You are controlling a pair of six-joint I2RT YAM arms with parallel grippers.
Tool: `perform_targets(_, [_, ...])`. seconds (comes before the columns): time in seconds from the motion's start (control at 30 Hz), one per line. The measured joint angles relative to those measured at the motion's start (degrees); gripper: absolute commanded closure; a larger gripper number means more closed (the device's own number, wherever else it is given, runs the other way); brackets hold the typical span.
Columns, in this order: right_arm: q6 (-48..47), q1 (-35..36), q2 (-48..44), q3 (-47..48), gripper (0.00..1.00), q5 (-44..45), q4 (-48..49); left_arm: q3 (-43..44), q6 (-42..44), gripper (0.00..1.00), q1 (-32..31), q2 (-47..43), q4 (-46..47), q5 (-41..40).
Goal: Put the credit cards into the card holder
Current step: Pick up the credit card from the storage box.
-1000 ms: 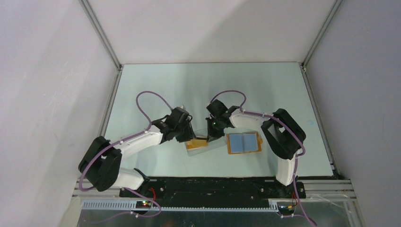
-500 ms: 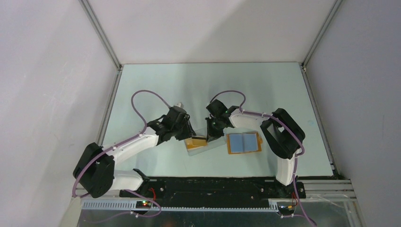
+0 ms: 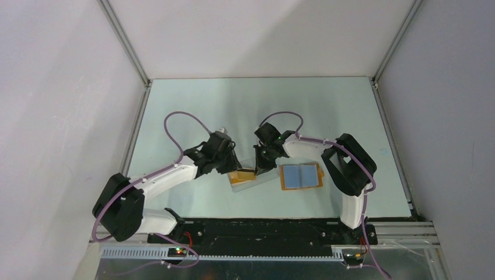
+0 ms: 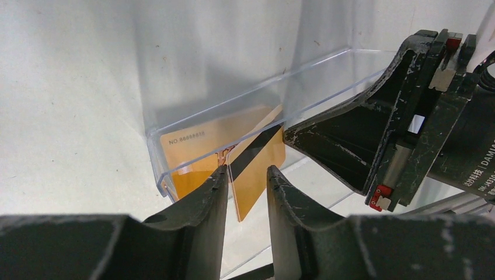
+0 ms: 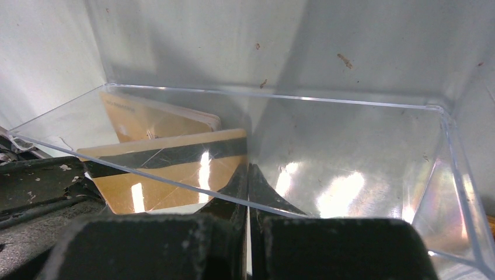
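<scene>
- Progress: the task is sitting at an early stage. No credit card is showing in the card holder [image 3: 300,176], so on this evidence every insertion is left to do.
- Card holder: it is lying open and flat on the tabletop [image 3: 233,105], blue-grey pockets facing up. It is lying just at 3 o'clock of the clear box [image 5: 327,100], and neither arm is touching it.
- Clear box: it is holding at least two credit cards [image 3: 242,174], all at its 9 o'clock end, while the rest of the box is showing bare.
- Card positions: a plain-faced card [image 4: 192,140] carrying a printed number is lying low against the box wall. A striped card [image 4: 257,169] is standing tilted on one corner in front of it.
- Left gripper [image 4: 245,172]: it is reaching into the box with its jaws partly apart, the fingertips standing on either side of the striped card. A gap is showing and the card is running wider than the right-hand finger, so no firm hold is evident.
- Right gripper [image 5: 248,172]: it is fully closed and holding nothing. Its tip is pointing into the box at or just beside the edge of the striped card, and appears to be propping it.
- Judgement: the step in hand is lifting the striped card out of the box. Carrying it toward 3 o'clock and sliding it into a pocket is what follows.
</scene>
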Motion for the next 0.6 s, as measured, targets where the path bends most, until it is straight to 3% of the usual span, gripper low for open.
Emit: perform_targets(0.6, [0.0,0.0,0.02,0.0,1.0,-0.26,0.04,0.02,0.02,0.73,0.0,-0.61,-0.02,0.07])
